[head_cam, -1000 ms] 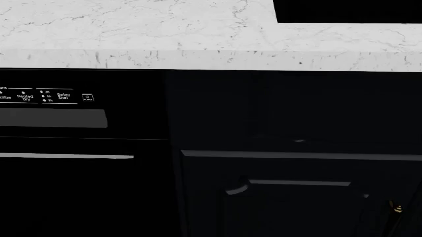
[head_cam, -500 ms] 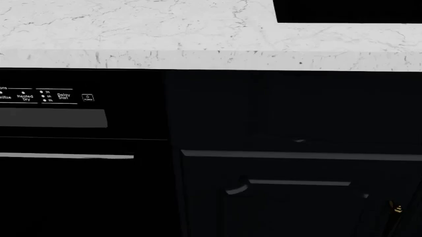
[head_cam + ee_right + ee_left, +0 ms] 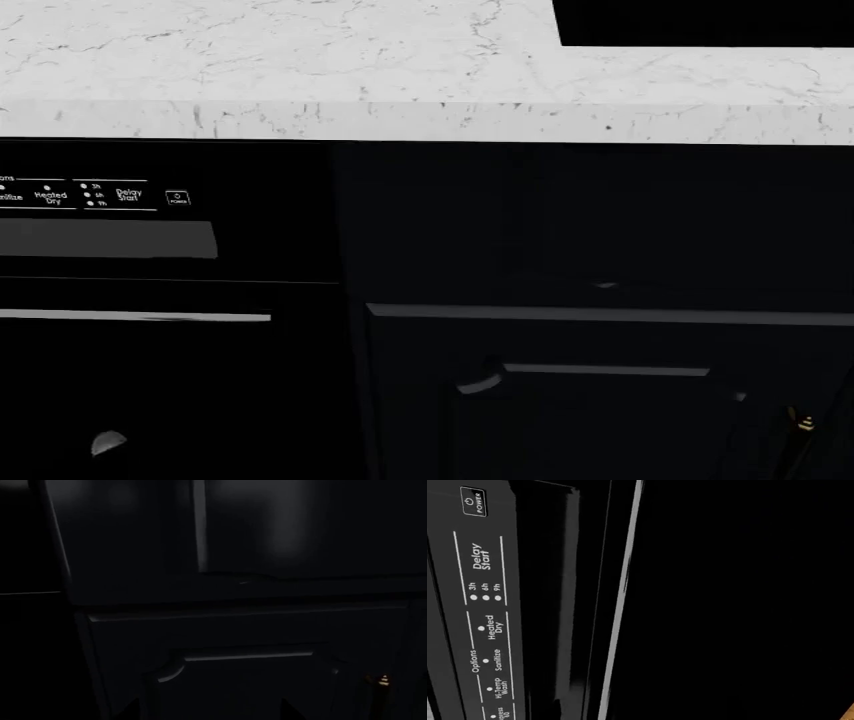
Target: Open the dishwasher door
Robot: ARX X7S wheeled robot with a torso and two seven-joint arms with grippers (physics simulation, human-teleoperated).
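The dishwasher door (image 3: 147, 390) is the glossy black front at the head view's left, shut, with white control labels, a grey recessed strip and a silver bar handle (image 3: 134, 317). A small grey rounded part of my left arm (image 3: 110, 442) shows low in front of the door. Up close, the left wrist view shows the control panel (image 3: 487, 625) and the handle (image 3: 620, 600); my left fingers do not stand out against the black. My right gripper (image 3: 211, 712) is open, its dark fingertips (image 3: 133, 711) wide apart before the navy cabinet.
A white marble countertop (image 3: 334, 70) overhangs the fronts, with a black cooktop (image 3: 707, 22) at its far right. Right of the dishwasher stands a navy panelled cabinet door (image 3: 601, 420) with a curved moulding (image 3: 587, 372). A small brass-coloured piece (image 3: 802, 420) shows low right.
A small grey rounded part has come up into the head view's lower left, in front of the dishwasher door. Nothing else has visibly moved.
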